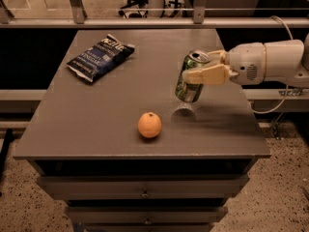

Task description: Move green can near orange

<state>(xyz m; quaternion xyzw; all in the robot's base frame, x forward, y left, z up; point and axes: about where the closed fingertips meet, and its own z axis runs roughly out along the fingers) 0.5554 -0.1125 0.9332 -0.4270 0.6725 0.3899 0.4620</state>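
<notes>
The green can (pixel 189 87) hangs tilted a little above the grey tabletop (pixel 111 110), right of centre, with its silver top leaning back. My gripper (pixel 202 67) reaches in from the right on a white arm and is shut on the can's upper half. The orange (pixel 149 124) rests on the table near the front edge, to the lower left of the can and apart from it.
A dark blue chip bag (pixel 100 56) lies at the table's back left. The table has drawers (pixel 145 193) below its front edge. A railing (pixel 145 18) and a cable (pixel 263 108) lie behind and to the right.
</notes>
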